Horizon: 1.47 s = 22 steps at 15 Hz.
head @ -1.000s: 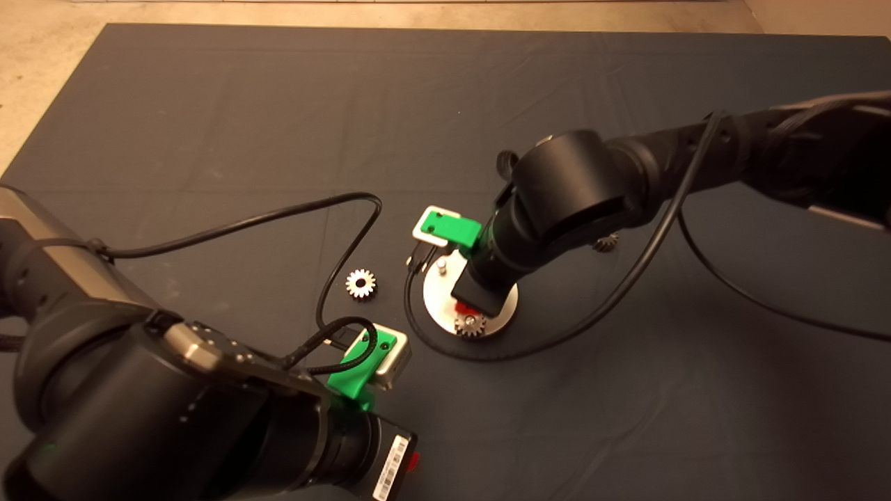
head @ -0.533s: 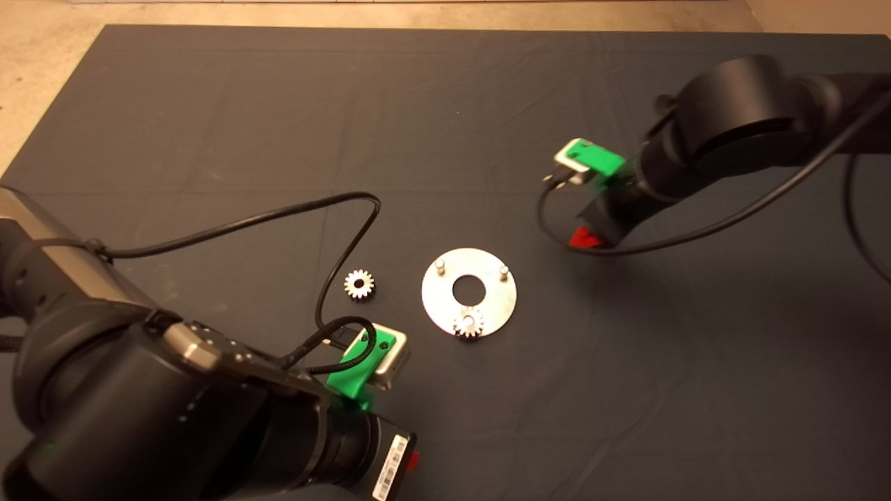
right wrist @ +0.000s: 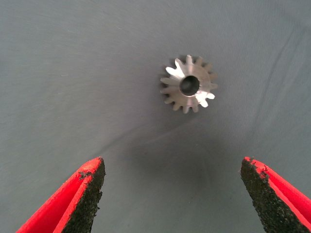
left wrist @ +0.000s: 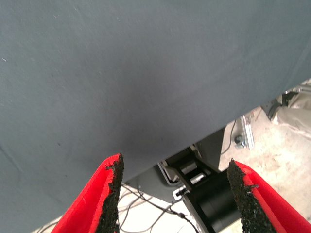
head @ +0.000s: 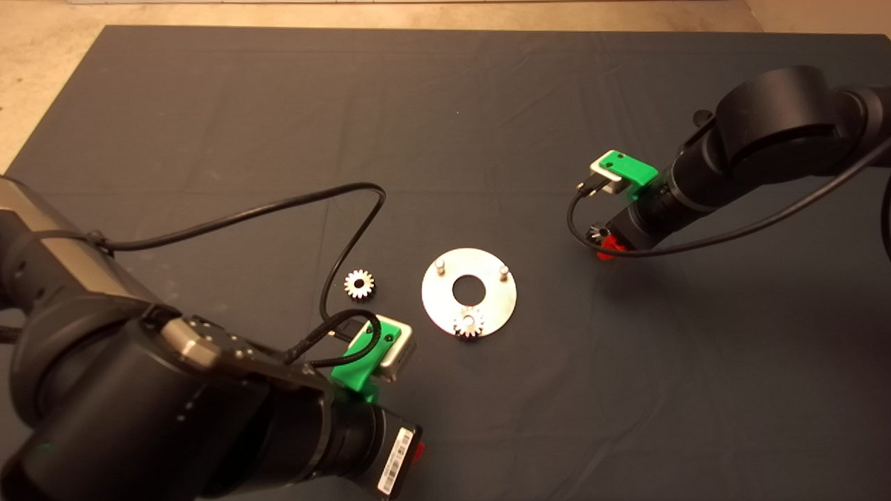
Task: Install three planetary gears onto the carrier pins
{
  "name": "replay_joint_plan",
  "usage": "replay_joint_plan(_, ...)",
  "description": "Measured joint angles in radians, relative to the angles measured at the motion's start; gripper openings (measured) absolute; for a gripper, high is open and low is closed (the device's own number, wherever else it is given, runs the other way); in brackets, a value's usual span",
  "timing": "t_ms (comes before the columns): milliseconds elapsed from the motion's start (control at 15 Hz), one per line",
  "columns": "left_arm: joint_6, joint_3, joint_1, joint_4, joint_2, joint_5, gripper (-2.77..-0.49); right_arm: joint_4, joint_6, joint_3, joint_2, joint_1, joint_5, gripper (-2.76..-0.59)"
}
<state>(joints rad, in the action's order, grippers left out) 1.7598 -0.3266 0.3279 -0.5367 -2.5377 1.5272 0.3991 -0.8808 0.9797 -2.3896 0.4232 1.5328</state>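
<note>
The shiny round disc (head: 487,306) lies mid-mat with two bare carrier pins (head: 440,265) at its far side. One planetary gear (head: 469,323) sits on the near pin. A second gear (head: 360,284) lies flat on the mat left of the disc. My right gripper (head: 605,245) hovers right of the disc, over the third gear (head: 596,234). In the right wrist view that gear (right wrist: 188,83) lies flat on the mat ahead of the open, empty gripper (right wrist: 172,194). My left gripper (left wrist: 175,194) is open and empty at the mat's near edge, mostly hidden under its arm (head: 209,417) in the head view.
A black cable (head: 278,212) loops from the left arm across the mat, close to the loose gear. The right arm's cable (head: 696,247) hangs over the mat at the right. Past the mat's edge the left wrist view shows the robot's base (left wrist: 209,204).
My right gripper has left the disc, where a gear now sits on the near pin, and moved right to hover over the third gear. The left arm shifted slightly.
</note>
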Motion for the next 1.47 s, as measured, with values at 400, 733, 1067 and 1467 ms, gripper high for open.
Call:
replay_joint_plan(400,0.0,0.0,0.011,-0.009,-0.013,0.0,-1.79,-0.003,0.0,0.05,0.046,-0.033,-0.01,-1.31)
replay_joint_plan(733,0.0,0.0,0.011,-0.01,-0.014,0.0,-1.79,-0.006,0.0,0.153,0.062,-0.063,-0.096,-1.31)
replay_joint_plan(1067,0.0,0.0,0.011,-0.011,-0.014,0.0,-1.79,-0.023,0.0,0.166,0.05,-0.087,-0.189,-1.31)
replay_joint_plan(1467,0.0,0.0,0.011,-0.011,-0.015,0.0,-1.79,-0.034,0.0,0.205,0.017,-0.087,-0.199,-1.31)
